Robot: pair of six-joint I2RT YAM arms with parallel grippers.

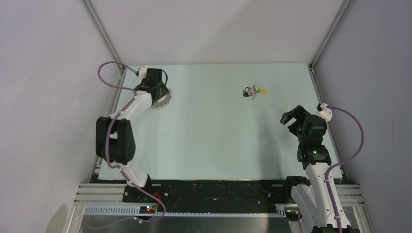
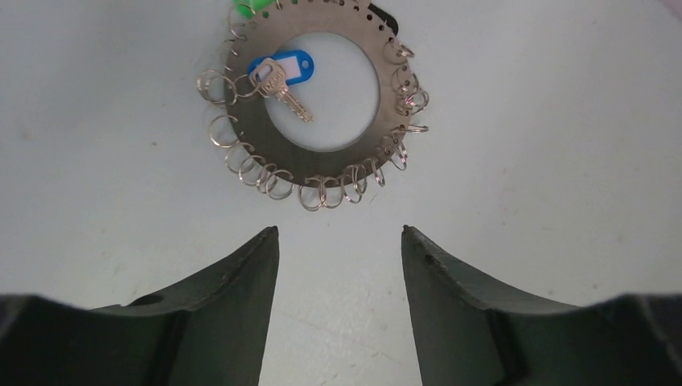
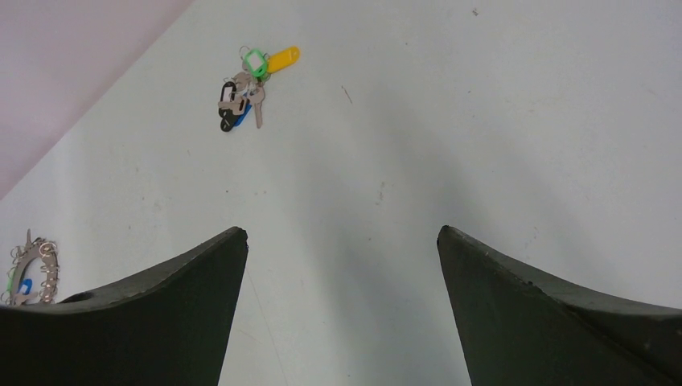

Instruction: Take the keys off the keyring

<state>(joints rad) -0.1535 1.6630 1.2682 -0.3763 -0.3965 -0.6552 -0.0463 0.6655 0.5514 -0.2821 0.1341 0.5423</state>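
Observation:
The keyring (image 2: pixel 322 161) is a flat silver ring fringed with small wire loops, lying on the table just beyond my left gripper (image 2: pixel 339 233). That gripper is open, with only bare table between its fingers. A silver key with a blue tag (image 2: pixel 281 76) lies in the ring's hole, and a green tag (image 2: pixel 249 8) shows at its far edge. From above, the keyring (image 1: pixel 163 103) peeks out beside the left gripper (image 1: pixel 156 93) at the far left. My right gripper (image 1: pixel 291 116) hovers open at the right, holding nothing, and it (image 3: pixel 342 233) faces a loose clump of keys (image 3: pixel 245 88).
The loose clump of keys (image 1: pixel 253 91), with green, yellow and blue tags, lies at the far middle-right of the table. Enclosure walls and metal posts border the table on the left, right and back. In the right wrist view the keyring (image 3: pixel 28 273) shows small at the far left.

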